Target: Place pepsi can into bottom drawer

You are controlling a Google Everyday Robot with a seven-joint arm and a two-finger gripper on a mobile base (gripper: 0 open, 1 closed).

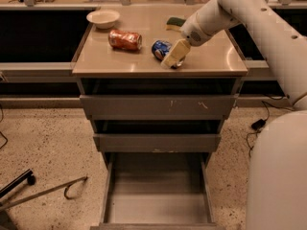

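- Our claw is down at the counter, right against the pepsi can and covering that can's right end. We cannot tell whether it is apart, together or already gripping.
- That pepsi can lies on its side near the middle of the counter, toward the front edge, with its blue body showing to the left of the claw.
- An orange can lies on its side just to the left, apart from the pepsi can. A bowl sits at the back left and a sponge behind the claw.
- Below, the bottom drawer is pulled well out, and nothing shows on its grey floor. The upper drawers stand further back, so the way down into it looks open.
- We judge this to be the grasp step: the pepsi can is not lifted yet, and the placing is all to come.
- Next we need a firm hold across the can's round body, which may roll if nudged. Then comes a lift clear of the counter edge, a move out past the drawer fronts, and a descent into the bottom drawer.
- We must also keep the arm off the orange can.
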